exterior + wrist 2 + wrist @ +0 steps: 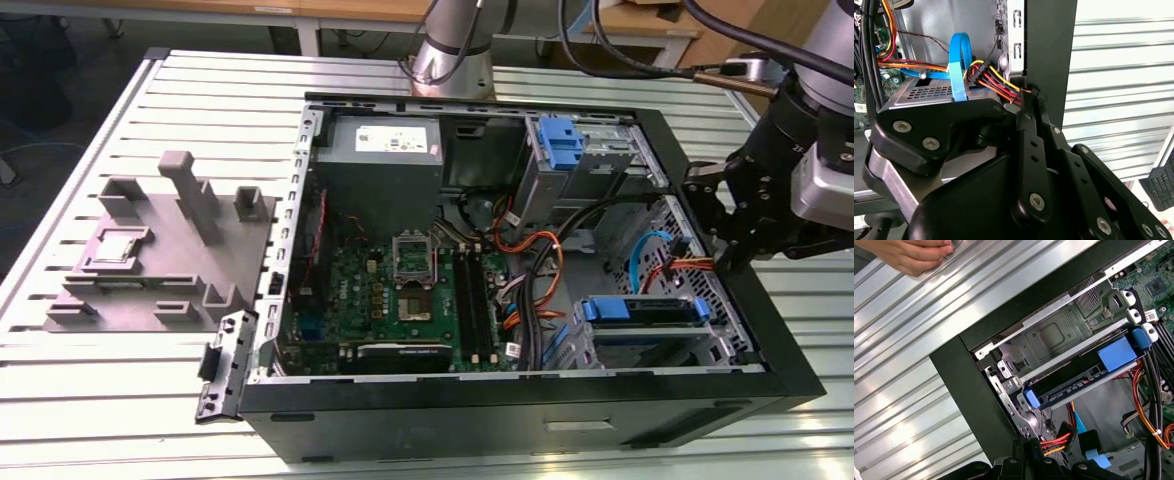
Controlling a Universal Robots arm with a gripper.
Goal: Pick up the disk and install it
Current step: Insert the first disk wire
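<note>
The gripper (731,262), seemingly clenched on a cable, hangs at the case's (534,420) rim above the seated disk (643,312).

Computer case (534,415) was black; motherboard (400,300) green; drive carrier (641,310) blue; cables (994,80) red, yellow, orange; ribbed tabletop (107,400) pale silver; fixture block (147,250) grey.
</note>
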